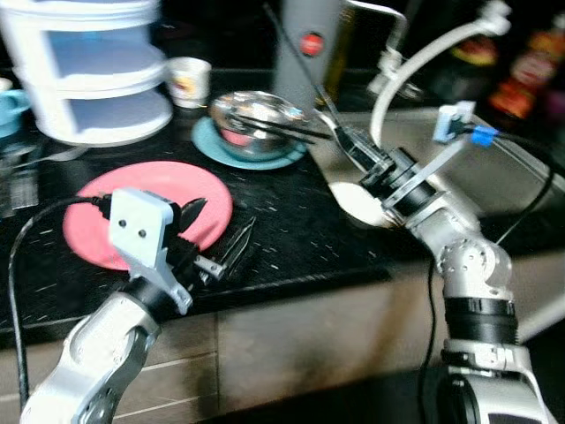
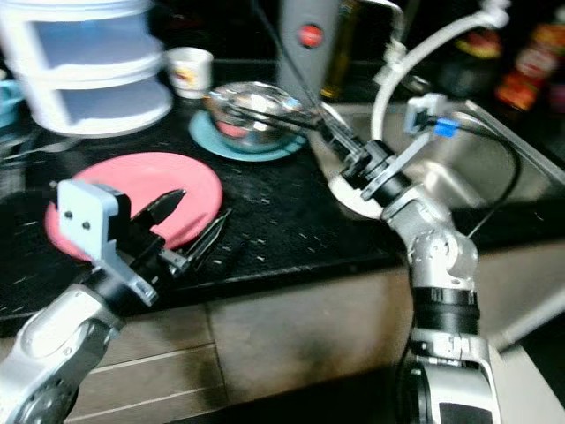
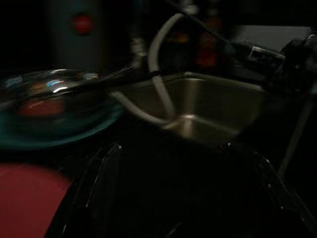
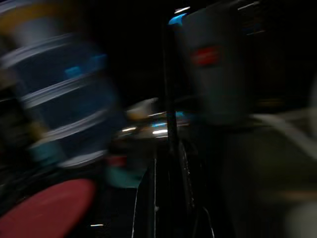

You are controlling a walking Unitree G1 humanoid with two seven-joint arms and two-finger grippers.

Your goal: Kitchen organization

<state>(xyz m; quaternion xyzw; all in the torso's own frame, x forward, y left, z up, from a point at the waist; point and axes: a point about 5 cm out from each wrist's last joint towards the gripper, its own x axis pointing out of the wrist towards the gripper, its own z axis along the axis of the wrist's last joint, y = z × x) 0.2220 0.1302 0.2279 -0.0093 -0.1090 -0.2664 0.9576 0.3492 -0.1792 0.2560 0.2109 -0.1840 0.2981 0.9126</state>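
Observation:
A pink plate [image 1: 177, 181] lies on the black counter near its front edge. Behind it a steel bowl [image 1: 231, 110] sits on a teal plate [image 1: 212, 146]. My left gripper [image 1: 225, 215] hovers low at the pink plate's right rim, open and empty. One of its fingers [image 3: 94, 183] shows in the dim left wrist view, far from the other. My right gripper [image 1: 256, 122] reaches over the sink's left edge, to the right of the steel bowl. Blur hides whether it holds anything.
A white stacked container [image 1: 88, 71] and a mug [image 1: 188, 81] stand at the back left, a grey canister [image 1: 305, 44] behind the bowl. The sink [image 1: 512, 177] with a white hose faucet [image 1: 415, 62] lies to the right. A pale oval object [image 1: 357, 203] rests at the sink's edge.

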